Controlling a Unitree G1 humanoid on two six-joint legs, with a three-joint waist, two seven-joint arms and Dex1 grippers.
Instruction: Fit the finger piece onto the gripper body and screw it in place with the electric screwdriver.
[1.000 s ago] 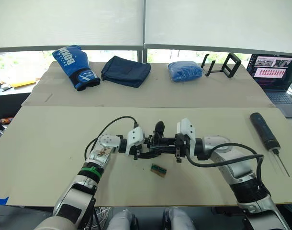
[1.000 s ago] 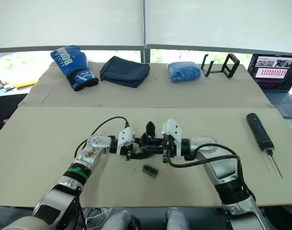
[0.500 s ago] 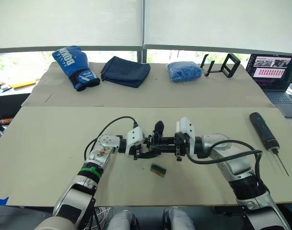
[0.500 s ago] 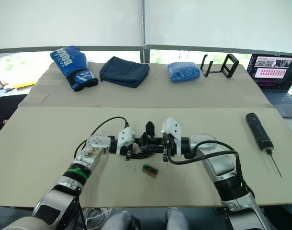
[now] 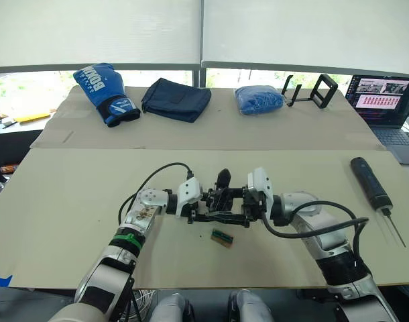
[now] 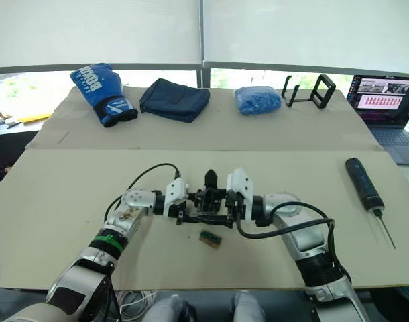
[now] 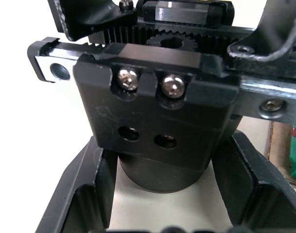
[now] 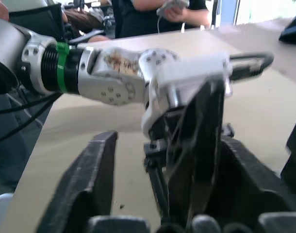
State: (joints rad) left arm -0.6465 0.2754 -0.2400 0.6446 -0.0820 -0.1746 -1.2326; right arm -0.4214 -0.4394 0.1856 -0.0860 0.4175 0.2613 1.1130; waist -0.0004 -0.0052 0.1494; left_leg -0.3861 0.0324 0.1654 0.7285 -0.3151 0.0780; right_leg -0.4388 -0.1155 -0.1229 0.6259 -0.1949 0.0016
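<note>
Beige board covers the counter, with roller blinds drawn over the windows behind it.

At the counter's middle the two hands meet. The left hand has its two black fingers spread to either side of the gripper body, a small black mechanical assembly with a round cylindrical base, a rack and gear, and two bright screw heads on its block face. The fingers sit close along its sides; whether they actually press it I cannot tell. The right hand comes in from the opposite side, its fingers parted around a flat black tapered part that I take to be the finger piece. Contact there is also unclear.

The step in hand looks like the release: the piece is on the body, and the right hand is opening to let go of it. The next move calls for both hands to let go and back away, leaving the assembly on the table, and the right hand to go to the screwdriver.

Just in front of the hands lies a small green-and-brown block, close enough to be knocked. The electric screwdriver, a long thick black cylinder with a thin metal bit, lies untouched well apart to the right. Far back sit a blue boxing glove, a folded navy cloth, a blue bundle, a black wire stand and a laptop.
</note>
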